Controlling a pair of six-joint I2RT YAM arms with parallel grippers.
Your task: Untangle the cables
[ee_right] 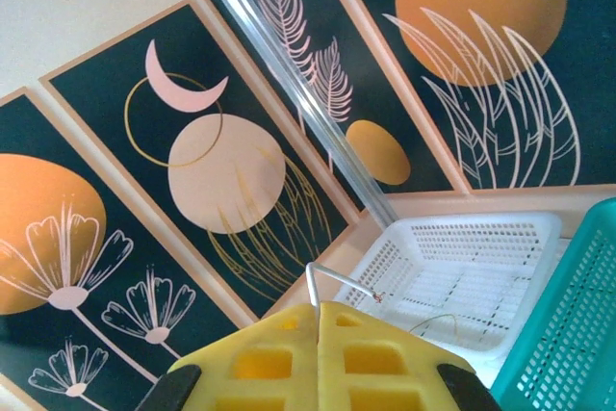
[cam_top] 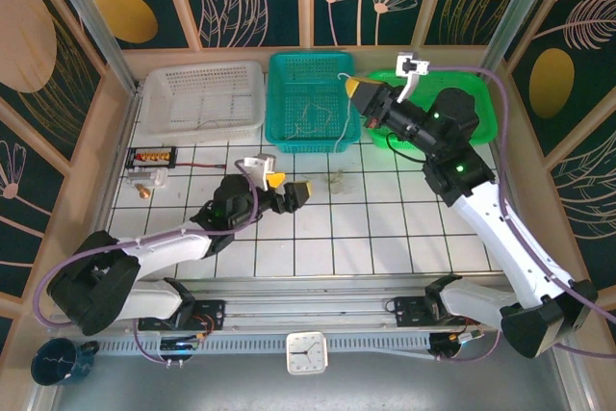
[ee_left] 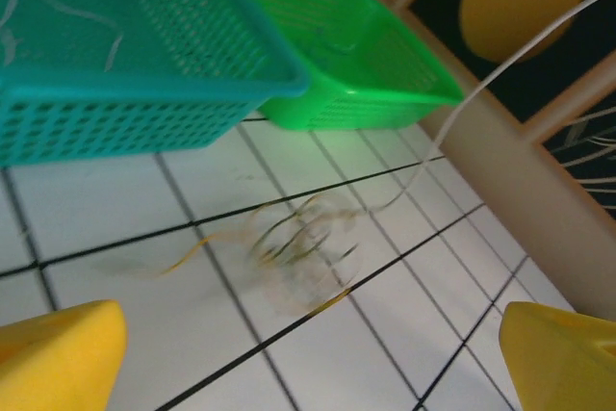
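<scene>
1. Two grippers work over the tiled table [cam_top: 385, 228]. The left gripper [cam_top: 288, 187] is low over the tiles near the middle. Its yellow fingers [ee_left: 58, 358] stand wide apart, and nothing is between them.
2. The knot of cables [cam_top: 339, 180] lies on the white tiles just to the right of the left gripper, in front of the teal basket [cam_top: 289, 141]. In the left wrist view the knot of cables [ee_left: 303, 238] is a loose, blurred bunch of thin loops. It lies beyond the open fingers and does not touch them.
3. The right gripper [cam_top: 358, 91] is raised over the right rim of the teal basket, beside the green basket [cam_top: 476, 79]. Its jaws are pressed together and pinch one white cable [cam_top: 344, 122].
4. In the right wrist view a short end of the white cable [ee_right: 342, 278] comes out of the seam between the closed tips of the right gripper [ee_right: 318, 320] and bends to the right.
5. From the right gripper the white cable hangs down across the front of the teal basket toward the knot of cables. In the left wrist view the white cable [ee_left: 510, 60] rises from near the knot to the upper right. Whether its lower end is caught in the knot cannot be told.
6. Some loose cables [cam_top: 308, 117] lie inside the teal basket. The white basket [cam_top: 204, 98] stands to the left of it.
</scene>
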